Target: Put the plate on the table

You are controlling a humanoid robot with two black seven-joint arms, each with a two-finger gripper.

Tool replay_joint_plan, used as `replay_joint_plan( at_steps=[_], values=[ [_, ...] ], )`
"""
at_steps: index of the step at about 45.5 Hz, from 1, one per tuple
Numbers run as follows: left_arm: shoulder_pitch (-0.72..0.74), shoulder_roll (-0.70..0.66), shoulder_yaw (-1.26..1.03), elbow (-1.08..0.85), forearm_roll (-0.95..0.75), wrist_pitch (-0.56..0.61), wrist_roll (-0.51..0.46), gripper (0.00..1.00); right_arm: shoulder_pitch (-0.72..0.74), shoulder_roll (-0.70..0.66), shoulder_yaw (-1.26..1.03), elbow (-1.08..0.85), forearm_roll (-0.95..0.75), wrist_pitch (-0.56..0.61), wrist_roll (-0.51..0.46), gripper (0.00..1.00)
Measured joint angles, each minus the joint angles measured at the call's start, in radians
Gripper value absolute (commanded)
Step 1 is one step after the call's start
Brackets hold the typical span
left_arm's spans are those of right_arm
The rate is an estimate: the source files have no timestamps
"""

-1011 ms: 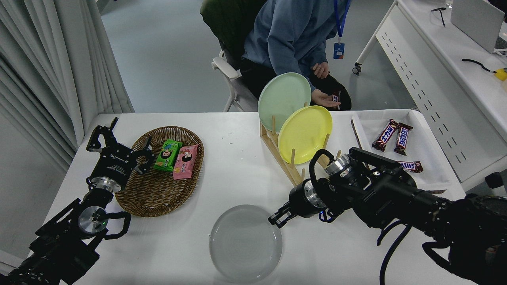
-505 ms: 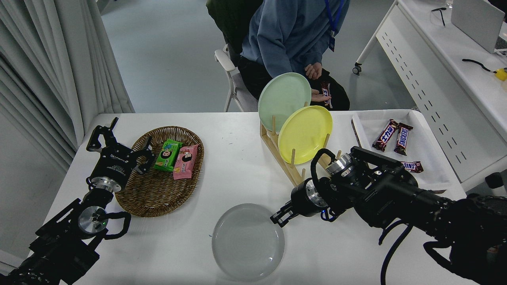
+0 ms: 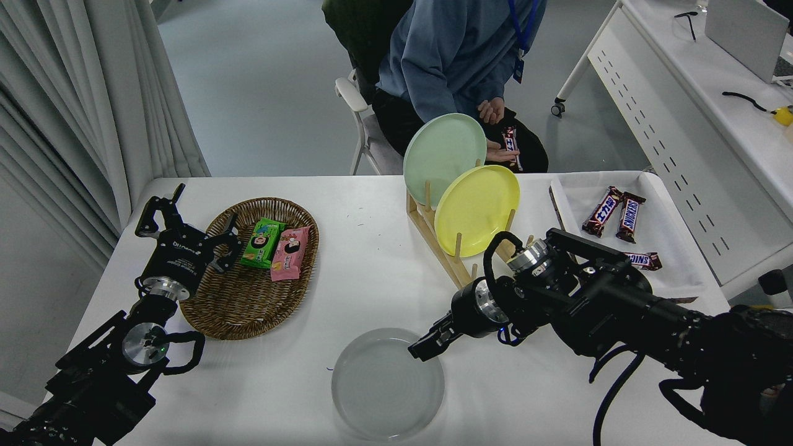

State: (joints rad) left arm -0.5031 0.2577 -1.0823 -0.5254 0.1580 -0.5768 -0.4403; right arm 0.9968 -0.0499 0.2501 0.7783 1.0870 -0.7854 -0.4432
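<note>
The pale grey plate (image 3: pixel 387 384) lies flat on the white table (image 3: pixel 372 260) at its near edge, about midway across, with its rim fully on the surface. The right gripper (image 3: pixel 424 345) comes in from the right and sits over the plate's far right rim; its fingers are drawn close together, but whether they grip the rim or merely rest above it cannot be told from this view. The left gripper (image 3: pixel 186 226) is parked at the far left, fingers spread wide and holding nothing, its tips at the left edge of a wicker basket (image 3: pixel 248 303). The basket holds two snack packets side by side, a green packet (image 3: pixel 262 242) and a pink packet (image 3: pixel 290 253). A wooden rack (image 3: pixel 437 238) stands right of centre, toward the far side, carrying a yellow plate (image 3: pixel 476 210) upright in front and a mint green plate (image 3: pixel 443 158) upright behind it. At the far right a white tray (image 3: pixel 666 248) holds two chocolate bars (image 3: pixel 613 214) lying together and a third bar (image 3: pixel 644 261) nearer the robot, just beside the arm. A person in a blue top (image 3: pixel 455 56) sits at the far side of the table, one hand (image 3: pixel 500 152) open with a wrapped bar on it. A second white desk (image 3: pixel 694 105) stands well apart at the far right.
</note>
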Motion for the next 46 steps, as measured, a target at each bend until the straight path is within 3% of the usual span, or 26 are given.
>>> replay_joint_plan(
  at_steps=[16,31,46],
  values=[
    [0.000,0.000,0.000,0.000,0.000,0.000,0.000,1.00,0.067,-0.011,-0.005,0.144,-0.053,0.016,0.001,1.00],
    [0.000,0.000,0.000,0.000,0.000,0.000,0.000,1.00,0.135,-0.103,-0.003,0.225,-0.143,0.346,0.002,1.00],
    [0.000,0.000,0.000,0.000,0.000,0.000,0.000,1.00,0.244,-0.204,0.025,0.295,-0.264,0.546,0.005,1.00]
  ],
)
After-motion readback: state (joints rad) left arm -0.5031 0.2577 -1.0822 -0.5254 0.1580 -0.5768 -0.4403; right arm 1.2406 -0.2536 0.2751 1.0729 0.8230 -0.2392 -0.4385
